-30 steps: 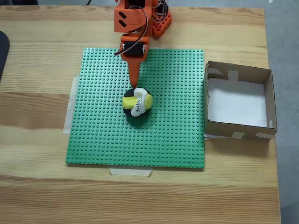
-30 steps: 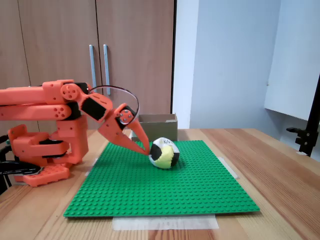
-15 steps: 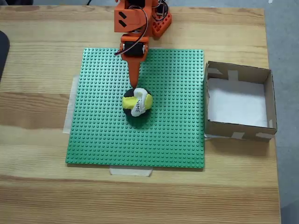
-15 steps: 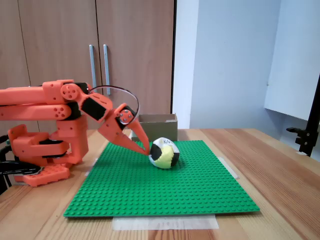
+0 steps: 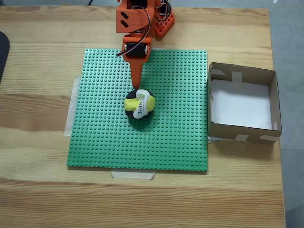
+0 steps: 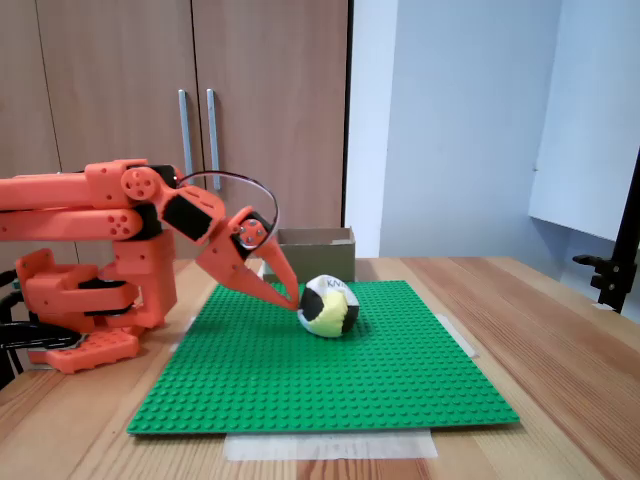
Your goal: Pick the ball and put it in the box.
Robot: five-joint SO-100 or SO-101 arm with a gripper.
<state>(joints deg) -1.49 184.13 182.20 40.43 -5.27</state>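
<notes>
Ball (image 5: 139, 107) rests on the green baseplate (image 5: 104, 137), touching the tips of pressed-together jaws.

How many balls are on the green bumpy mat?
1. The ball sits near the middle of the green mat, right at the tip of the gripper. The box beside the mat has no ball in it.

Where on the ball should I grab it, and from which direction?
Grip the ball across its middle, coming down from above on the arm's side. It is round and soft, sits free on the green mat, and nothing crowds it. The tool is already at its near edge, so open wide first; it is shut now.
</notes>
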